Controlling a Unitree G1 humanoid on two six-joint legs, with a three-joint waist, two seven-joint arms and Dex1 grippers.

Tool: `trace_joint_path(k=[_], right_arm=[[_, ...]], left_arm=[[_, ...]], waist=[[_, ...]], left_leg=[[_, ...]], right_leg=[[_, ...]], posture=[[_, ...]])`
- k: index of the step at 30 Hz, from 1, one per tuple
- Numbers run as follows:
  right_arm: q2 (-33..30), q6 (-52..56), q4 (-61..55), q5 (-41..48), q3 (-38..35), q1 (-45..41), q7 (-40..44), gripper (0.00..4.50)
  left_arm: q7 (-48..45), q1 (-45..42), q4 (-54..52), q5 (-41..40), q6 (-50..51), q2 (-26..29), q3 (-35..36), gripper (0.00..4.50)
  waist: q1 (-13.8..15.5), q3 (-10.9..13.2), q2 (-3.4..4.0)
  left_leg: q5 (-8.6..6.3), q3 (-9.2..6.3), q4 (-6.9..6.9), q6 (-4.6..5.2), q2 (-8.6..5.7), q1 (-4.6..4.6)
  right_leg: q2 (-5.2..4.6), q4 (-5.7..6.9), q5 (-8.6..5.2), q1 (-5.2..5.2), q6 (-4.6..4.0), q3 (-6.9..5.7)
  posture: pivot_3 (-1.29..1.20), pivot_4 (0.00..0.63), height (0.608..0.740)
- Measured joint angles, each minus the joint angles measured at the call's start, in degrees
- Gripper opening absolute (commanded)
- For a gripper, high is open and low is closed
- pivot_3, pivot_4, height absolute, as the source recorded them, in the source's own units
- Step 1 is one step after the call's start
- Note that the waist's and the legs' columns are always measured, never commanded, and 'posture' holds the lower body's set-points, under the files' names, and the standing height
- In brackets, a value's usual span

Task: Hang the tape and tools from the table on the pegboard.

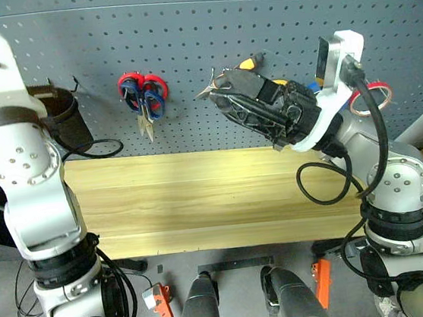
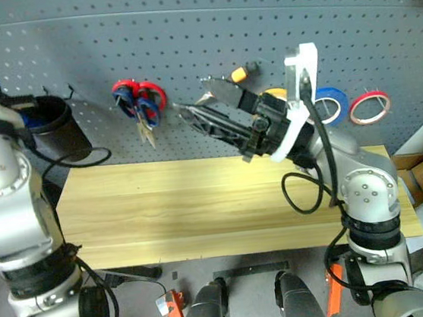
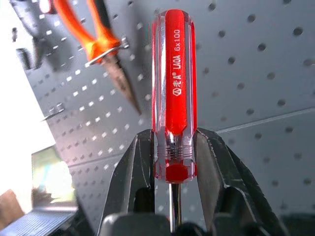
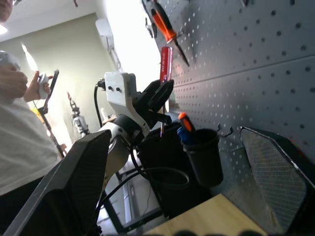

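- Pegboard [image 1: 257, 23]: large, stiff grey-blue panel of small holes above the table's [image 1: 201, 198] far edge; already carrying scissors [image 1: 143, 97], pliers [image 3: 98, 49] and red tape ring [image 2: 368, 107].
- Table: bare, smooth pale wood planks.
- Right gripper [image 2: 202, 106]: spread wide, holding nothing, over the far edge.
- Left gripper [image 3: 172, 152]: pressed together on the screwdriver's handle base, up beside the pegboard.
- Screwdriver [image 3: 174, 88]: light, rigid, probably slippery glossy red plastic handle, thin steel shaft; best gripped low on the handle.
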Motion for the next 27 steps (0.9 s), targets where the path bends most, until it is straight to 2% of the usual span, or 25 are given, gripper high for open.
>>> trace_joint_path(k=[14, 21, 27], right_arm=[[2.51, -5.73, 3.96, -5.73, 0.32, -4.05, -0.78, 4.50], [5.44, -10.93, 7.94, -13.05, 3.29, -5.48, 0.11, 4.50], [5.85, -11.85, 8.32, -14.79, 3.46, -5.42, 0.53, 4.50]], left_arm=[[-1.23, -7.17, 18.53, -3.07, -12.95, 2.11, -0.51, 0.80], [-0.63, -7.32, 27.14, -5.45, -18.14, 0.93, -0.78, 0.80], [0.58, -4.16, 28.86, -7.08, -19.95, -0.46, 0.03, 0.80]], waist=[[-0.28, -0.04, 0.00], [-0.31, -0.07, 0.00], [-0.36, -0.07, 0.01]], left_leg=[[0.06, -0.01, -0.01, -0.06, 0.00, 0.09], [0.08, -0.01, -0.02, -0.06, 0.00, 0.12], [0.08, 0.00, -0.03, -0.06, -0.01, 0.13]], right_leg=[[-0.01, 0.14, 0.02, 0.02, -0.03, -0.01], [-0.02, 0.15, 0.04, 0.04, -0.05, -0.02], [-0.04, 0.17, 0.04, 0.04, -0.05, -0.02]], posture=[[0.16, 0.185, 0.740], [0.15, 0.198, 0.740], [0.14, 0.202, 0.740]])
